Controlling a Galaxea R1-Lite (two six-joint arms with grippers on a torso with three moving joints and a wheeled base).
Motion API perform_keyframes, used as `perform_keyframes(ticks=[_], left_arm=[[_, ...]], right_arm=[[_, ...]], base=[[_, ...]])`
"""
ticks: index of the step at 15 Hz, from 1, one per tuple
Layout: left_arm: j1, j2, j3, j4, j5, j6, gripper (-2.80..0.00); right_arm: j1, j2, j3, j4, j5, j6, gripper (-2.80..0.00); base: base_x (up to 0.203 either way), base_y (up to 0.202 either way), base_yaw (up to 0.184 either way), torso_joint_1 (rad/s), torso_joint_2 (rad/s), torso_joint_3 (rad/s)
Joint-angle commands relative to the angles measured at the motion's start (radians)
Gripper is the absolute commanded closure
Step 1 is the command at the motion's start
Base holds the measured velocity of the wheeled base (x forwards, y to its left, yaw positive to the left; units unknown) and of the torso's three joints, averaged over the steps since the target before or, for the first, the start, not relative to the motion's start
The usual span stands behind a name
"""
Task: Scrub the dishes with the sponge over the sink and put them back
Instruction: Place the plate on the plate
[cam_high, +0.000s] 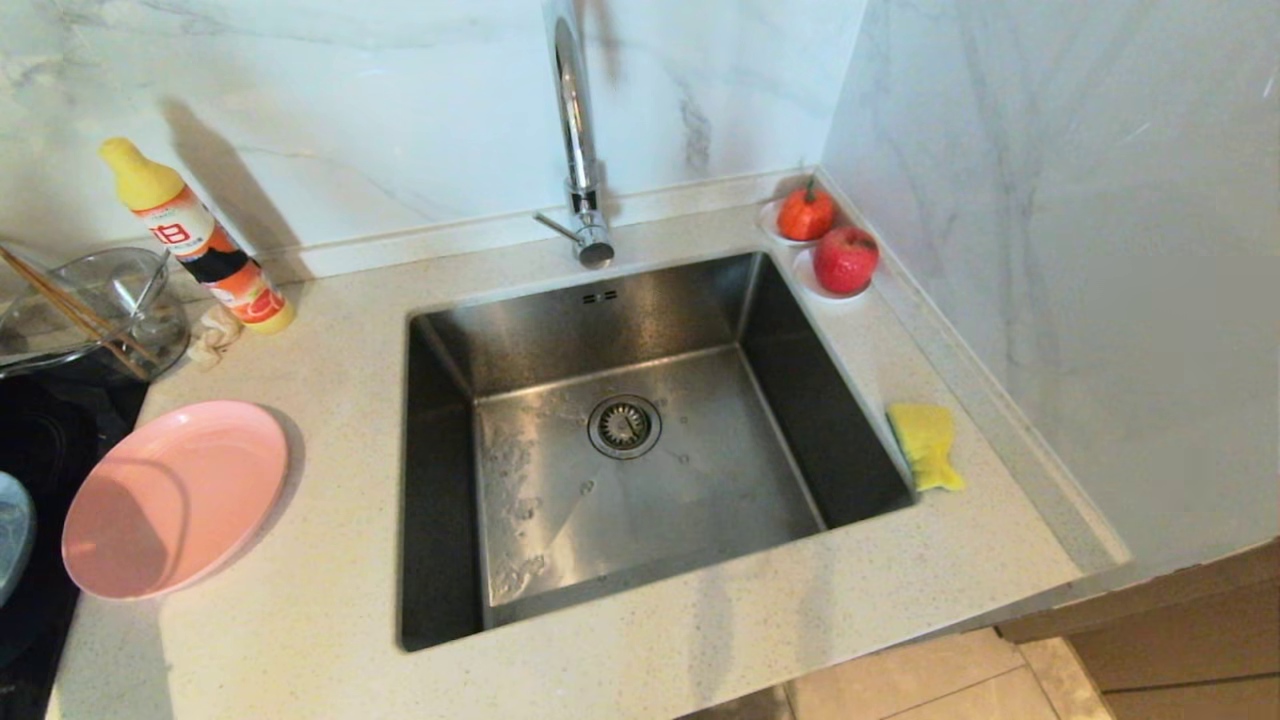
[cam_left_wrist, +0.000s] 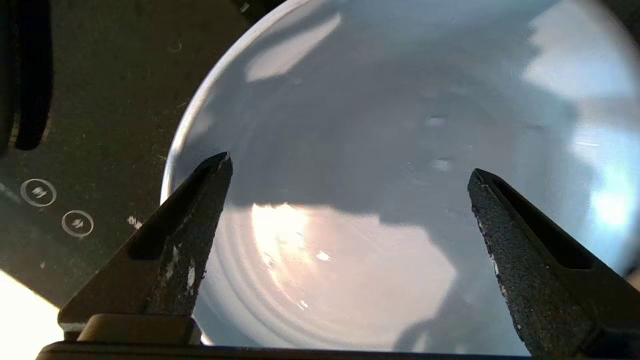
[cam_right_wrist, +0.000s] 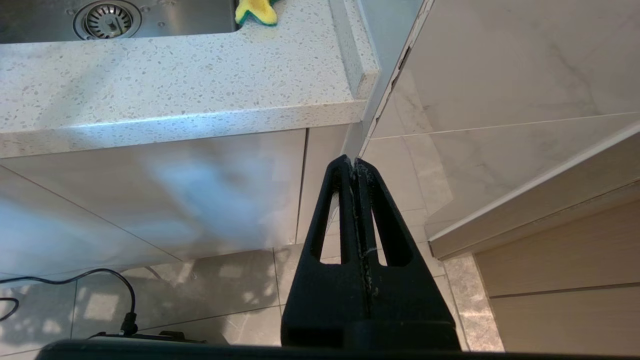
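Left tool (cam_left_wrist: 350, 167) spread wide, empty | light blue plate (cam_left_wrist: 380, 125) directly beneath | right tool (cam_right_wrist: 356, 162) closed, parked

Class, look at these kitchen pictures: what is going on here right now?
The left end effector hangs open over the light blue plate on the dark cooktop, gripping nothing. The right end effector is shut, parked just off the counter's front edge. The pink plate and sponge lie beside the sink.
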Motion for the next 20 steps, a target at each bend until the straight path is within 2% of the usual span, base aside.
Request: perform_keyframes(ticks=[1,3,5,9,13,20], left_arm=[[-0.002,-0.075,0.0,0.013,-0.003,-0.004,-2.8],[-0.007,-0.128,-0.004,0.04,0.009,-0.002,-2.8],[-0.006,-0.157,-0.009,0.044,0.052,-0.002,-2.8],[0.034,-0.114,-0.011,0.031,0.117,0.007,-2.8],[0.076,-0.036,-0.037,0.028,0.122,0.016,-2.8],[0.079,0.012,-0.004,0.028,0.098,0.025,-2.8]], right_arm=[[0.0,0.0,0.0,0.0,0.0,0.0,0.0],[0.0,0.0,0.0,0.0,0.0,-0.001,0.0],[0.0,0.0,0.0,0.0,0.0,-0.002,0.0],[0.0,0.0,0.0,0.0,0.0,-0.001,0.0],[0.0,0.001,0.0,0.0,0.0,-0.001,0.0],[0.0,0.0,0.0,0.0,0.0,0.0,0.0]], base=[[0.0,0.0,0.0,0.0,0.0,0.0],[0.0,0.0,0.0,0.0,0.0,0.0],[0.0,0.0,0.0,0.0,0.0,0.0],[0.0,0.0,0.0,0.0,0.0,0.0],[0.0,0.0,0.0,0.0,0.0,0.0],[0.0,0.0,0.0,0.0,0.0,0.0]])
